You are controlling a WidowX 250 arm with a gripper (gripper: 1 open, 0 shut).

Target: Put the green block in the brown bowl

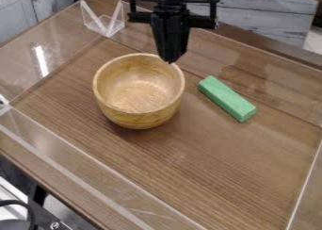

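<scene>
Wooden table [189,168] under clear plastic sheeting, pale wall behind. Round brown bowl [138,90] resting left of centre, hollow and pale inside. Black gripper [170,57] hanging above the bowl's far rim, fingers clenched together, grasping nothing. Green block [227,98] lying flat just right of the bowl, apart from it.

Bright plain green block [227,98]. Light brown wooden bowl [138,90] with grain lines, pale tan inside. Black hand [171,53]. Brown surface [201,168] with long wood stripes, see-through shiny walls at the edges.
</scene>
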